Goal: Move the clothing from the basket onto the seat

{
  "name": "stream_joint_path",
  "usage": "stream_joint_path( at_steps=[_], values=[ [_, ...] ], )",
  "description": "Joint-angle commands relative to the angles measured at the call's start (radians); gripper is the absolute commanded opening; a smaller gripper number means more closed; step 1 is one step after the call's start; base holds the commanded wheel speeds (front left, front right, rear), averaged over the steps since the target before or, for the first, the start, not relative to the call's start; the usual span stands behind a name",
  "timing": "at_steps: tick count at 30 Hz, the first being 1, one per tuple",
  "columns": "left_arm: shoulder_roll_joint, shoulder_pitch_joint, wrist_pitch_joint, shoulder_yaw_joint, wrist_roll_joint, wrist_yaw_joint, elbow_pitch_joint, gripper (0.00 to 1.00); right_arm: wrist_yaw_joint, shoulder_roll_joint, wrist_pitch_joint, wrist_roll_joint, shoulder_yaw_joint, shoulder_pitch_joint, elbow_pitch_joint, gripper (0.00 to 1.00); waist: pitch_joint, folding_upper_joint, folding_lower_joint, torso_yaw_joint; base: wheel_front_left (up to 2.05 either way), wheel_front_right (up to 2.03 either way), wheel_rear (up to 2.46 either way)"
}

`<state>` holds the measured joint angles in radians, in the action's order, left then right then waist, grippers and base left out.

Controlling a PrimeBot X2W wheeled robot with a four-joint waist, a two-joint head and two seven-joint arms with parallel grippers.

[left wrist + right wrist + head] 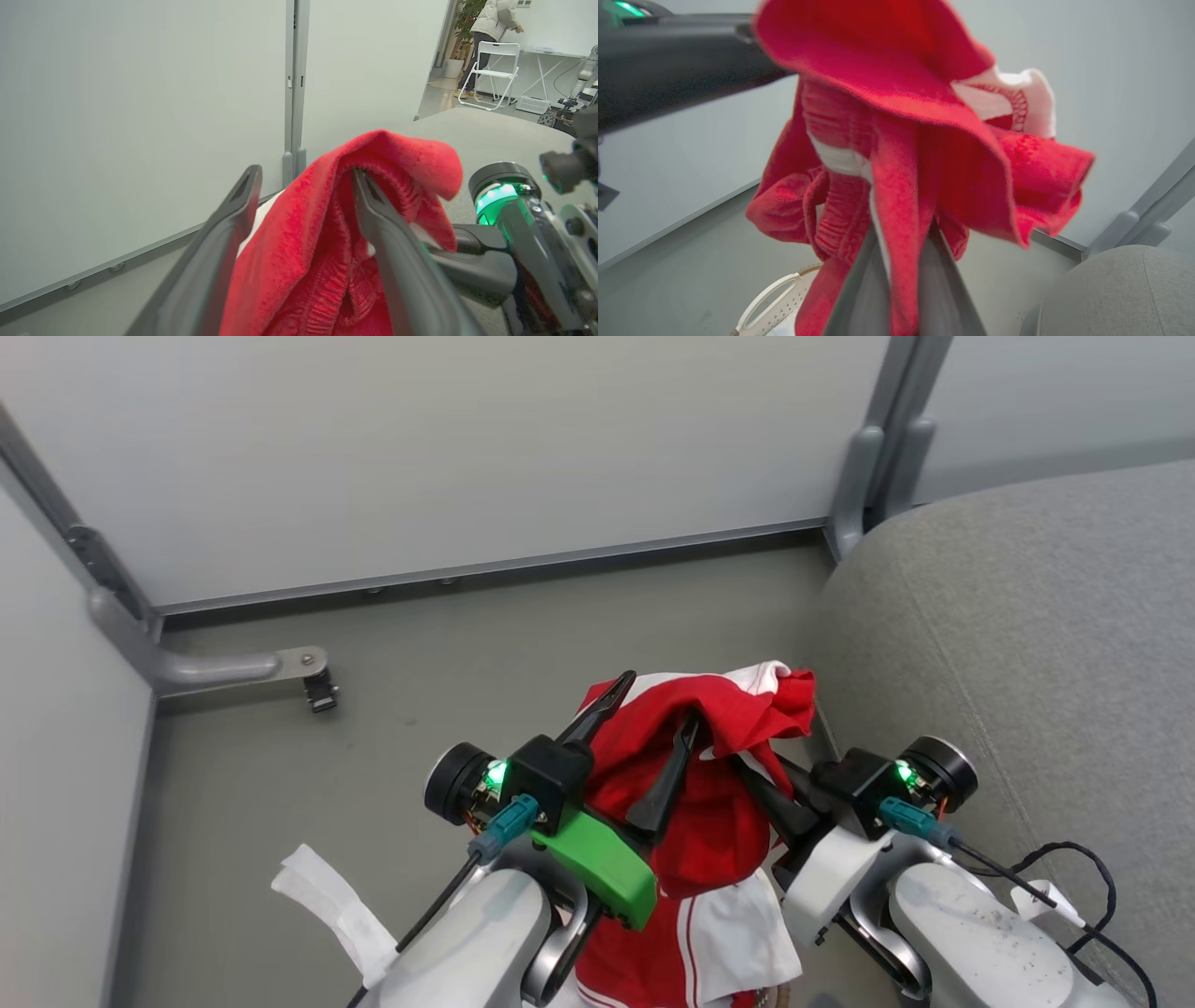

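Observation:
The red clothing (709, 803) with white panels hangs in a bunch between my two arms, above the floor. My right gripper (906, 233) is shut on a fold of it, and its fingers (761, 793) disappear into the fabric. My left gripper (653, 705) is open; the clothing (299, 252) lies between its spread fingers and drapes over the right-hand finger (373, 205). The grey seat (1027, 644) bulks just to the right of the bundle. A piece of the basket (770, 298), white perforated plastic with a handle slot, shows below the hanging clothing (896, 140).
Pale partition panels (467, 448) with metal posts (873, 457) close off the back and left. A metal foot bracket (243, 667) lies on the grey floor. A white translucent sheet (331, 901) hangs by my left forearm. Far off, a person (495, 21) stands near a white folding chair (490, 70).

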<state>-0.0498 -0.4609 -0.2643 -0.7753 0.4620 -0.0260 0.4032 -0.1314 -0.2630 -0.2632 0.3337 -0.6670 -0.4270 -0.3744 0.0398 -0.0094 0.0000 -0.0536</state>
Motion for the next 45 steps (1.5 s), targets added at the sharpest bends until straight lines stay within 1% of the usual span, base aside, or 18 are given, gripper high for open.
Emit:
stream_joint_path(
  at_steps=[1,6,12,16,18,23,29,32,35,39,44,45],
  values=[
    [-0.002,-0.001,0.0,0.004,-0.017,-0.003,0.008,1.0,0.001,-0.005,-0.002,-0.005,0.012,0.016,0.01,0.0,0.027,0.0094,0.0,-0.107,0.0,0.0,0.0],
    [-0.002,-0.015,0.0,0.015,-0.037,-0.011,0.018,1.0,0.001,-0.004,-0.002,-0.015,0.051,0.033,0.042,0.0,0.055,0.0094,0.0,-0.25,0.0,0.0,0.0],
    [-0.003,-0.025,0.0,0.026,-0.067,-0.022,0.041,1.0,0.001,-0.003,-0.002,-0.027,0.11,0.06,0.08,0.0,0.089,0.0094,0.0,-0.395,0.0,0.0,0.0],
    [-0.003,-0.025,0.0,0.031,-0.078,-0.029,0.052,1.0,0.001,0.002,-0.002,-0.035,0.161,0.089,0.103,0.0,0.106,0.0094,0.0,-0.455,0.0,0.0,0.0],
    [-0.004,-0.029,0.0,0.028,-0.082,-0.037,0.059,1.0,0.001,0.002,-0.002,-0.039,0.197,0.105,0.11,0.0,0.115,0.0094,0.0,-0.467,0.0,0.0,0.0],
    [-0.004,-0.035,0.0,0.027,-0.089,-0.044,0.072,1.0,0.001,0.006,-0.002,-0.058,0.268,0.129,0.126,0.0,0.136,0.0094,0.0,-0.475,0.0,0.0,0.0],
    [-0.004,-0.044,0.0,0.041,-0.122,-0.042,0.087,1.0,0.001,-0.01,-0.002,-0.102,0.334,0.057,0.104,0.0,0.179,0.0094,0.0,-0.468,0.0,0.0,0.0],
    [-0.004,-0.054,0.0,0.045,-0.141,-0.049,0.091,1.0,0.001,-0.029,-0.002,-0.122,0.364,-0.013,0.082,0.0,0.215,0.0094,0.0,-0.442,0.0,0.0,0.0],
    [-0.004,-0.069,0.0,0.048,-0.154,-0.055,0.096,1.0,0.001,-0.051,-0.002,-0.118,0.417,-0.096,0.057,0.0,0.265,0.0094,0.0,-0.406,0.0,0.0,0.0],
    [-0.004,-0.095,0.0,0.051,-0.184,-0.063,0.108,1.0,0.001,-0.088,-0.002,-0.133,0.475,-0.215,-0.008,0.0,0.331,0.0094,0.0,-0.359,0.0,0.0,0.0],
    [-0.004,-0.119,0.0,0.059,-0.203,-0.071,0.121,1.0,0.001,-0.127,-0.002,-0.176,0.515,-0.325,-0.09,0.0,0.383,0.0094,0.0,-0.302,0.0,0.0,0.0],
    [-0.004,-0.126,0.0,0.061,-0.209,-0.074,0.121,1.0,0.001,-0.14,-0.002,-0.178,0.535,-0.355,-0.122,0.0,0.396,0.0094,0.0,-0.283,0.0,0.0,0.0]
  ],
)
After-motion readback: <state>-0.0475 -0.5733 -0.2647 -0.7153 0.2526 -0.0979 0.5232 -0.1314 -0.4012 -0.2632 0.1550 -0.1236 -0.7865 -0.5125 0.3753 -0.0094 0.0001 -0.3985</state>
